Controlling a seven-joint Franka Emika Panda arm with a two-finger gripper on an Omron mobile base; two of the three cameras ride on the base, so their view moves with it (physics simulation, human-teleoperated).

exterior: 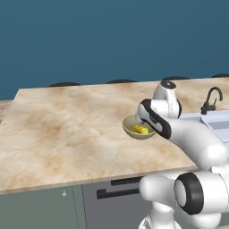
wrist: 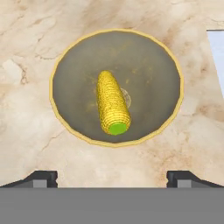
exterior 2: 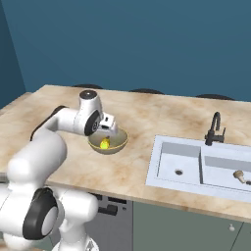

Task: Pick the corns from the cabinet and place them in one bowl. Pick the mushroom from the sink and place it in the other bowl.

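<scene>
White arm's wrist hides near rim of shallow tan bowl (exterior: pixel 130 128) in left base view; pale two-basin sink (exterior 2: pixel 169 169) cut by frame edge; small beige mushroom (exterior 2: pixel 238 175) too small to detail.

Counter (exterior: pixel 67 129) looks like polished marble, beige with brown veins, smooth; tan bowl (wrist: pixel 78 65) matt, dull olive-grey inside, yellowish rim; corn cob (wrist: pixel 111 105) bumpy yellow kernels, flat green end; sink (exterior 2: pixel 169 159) smooth pale bluish-white, matt; tap (exterior 2: pixel 214 128) black, slight sheen; robot arm (exterior: pixel 197 143) glossy white plastic, dark joints
</scene>
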